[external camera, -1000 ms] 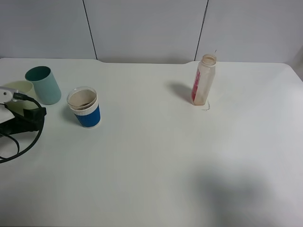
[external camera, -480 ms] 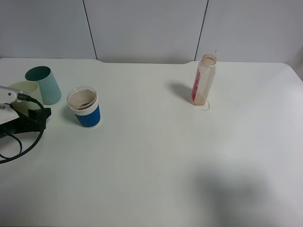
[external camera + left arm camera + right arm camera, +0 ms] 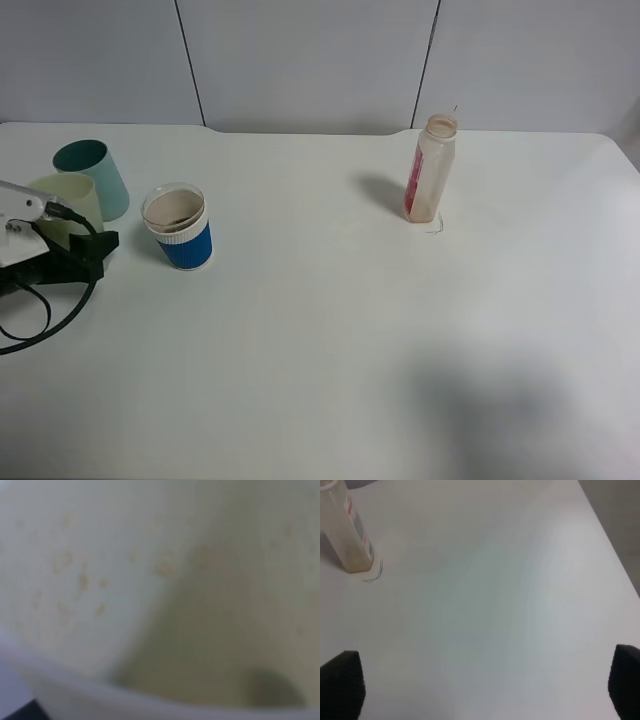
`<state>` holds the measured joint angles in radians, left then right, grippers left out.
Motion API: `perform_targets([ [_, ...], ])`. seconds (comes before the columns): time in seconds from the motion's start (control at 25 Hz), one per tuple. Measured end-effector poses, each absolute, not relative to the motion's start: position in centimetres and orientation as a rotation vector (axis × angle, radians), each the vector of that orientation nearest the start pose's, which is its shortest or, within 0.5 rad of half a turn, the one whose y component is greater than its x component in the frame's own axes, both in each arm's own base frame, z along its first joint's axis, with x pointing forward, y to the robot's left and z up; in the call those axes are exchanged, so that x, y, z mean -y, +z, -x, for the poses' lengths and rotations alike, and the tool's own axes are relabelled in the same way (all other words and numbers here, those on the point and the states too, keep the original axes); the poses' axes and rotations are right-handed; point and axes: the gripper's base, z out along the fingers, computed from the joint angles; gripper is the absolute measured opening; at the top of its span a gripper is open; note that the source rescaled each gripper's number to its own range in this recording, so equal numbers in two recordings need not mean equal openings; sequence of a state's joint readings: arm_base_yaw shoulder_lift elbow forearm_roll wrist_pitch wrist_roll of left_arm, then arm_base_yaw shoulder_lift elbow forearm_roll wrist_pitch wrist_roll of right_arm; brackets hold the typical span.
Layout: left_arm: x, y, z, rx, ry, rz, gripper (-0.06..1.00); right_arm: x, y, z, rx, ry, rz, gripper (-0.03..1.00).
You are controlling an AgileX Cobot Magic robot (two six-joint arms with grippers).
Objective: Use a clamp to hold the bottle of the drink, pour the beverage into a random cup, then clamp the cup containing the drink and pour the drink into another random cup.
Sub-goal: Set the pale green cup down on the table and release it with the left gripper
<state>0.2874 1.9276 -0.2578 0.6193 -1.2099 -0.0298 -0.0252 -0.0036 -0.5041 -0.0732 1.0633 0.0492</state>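
Observation:
The pale yellow-green cup (image 3: 66, 196) stands upright at the far left, with my left gripper (image 3: 98, 243) shut on its near wall. Its inner wall (image 3: 150, 580) fills the left wrist view, blurred and dotted with brownish drops. To its right is the blue cup with a white ribbed band (image 3: 180, 230), and brown beverage (image 3: 174, 211) shows inside it. The bottle (image 3: 432, 170) with the red label stands upright at the back right, also in the right wrist view (image 3: 347, 530). My right gripper (image 3: 482, 690) is open over bare table, well away from the bottle.
A dark teal tumbler (image 3: 92, 177) stands just behind the pale cup, almost touching it. The left arm's black cable (image 3: 40, 320) loops over the white table (image 3: 330, 330) near the left edge. A grey panelled wall runs along the back.
My left gripper and the pale yellow-green cup have moved together to the right and a little nearer, toward the blue cup. The bottle, blue cup and teal tumbler have stayed put.

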Motion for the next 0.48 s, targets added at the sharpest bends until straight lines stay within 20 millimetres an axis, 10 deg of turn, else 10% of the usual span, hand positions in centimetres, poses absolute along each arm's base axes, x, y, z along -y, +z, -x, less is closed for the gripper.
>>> perform_targets([
  [0.48,0.4,7.3,-25.4,-1.918,-0.318,-0.391,0.01,0.6,27.8,0.6,-2.036,-0.073,-0.08,0.98],
])
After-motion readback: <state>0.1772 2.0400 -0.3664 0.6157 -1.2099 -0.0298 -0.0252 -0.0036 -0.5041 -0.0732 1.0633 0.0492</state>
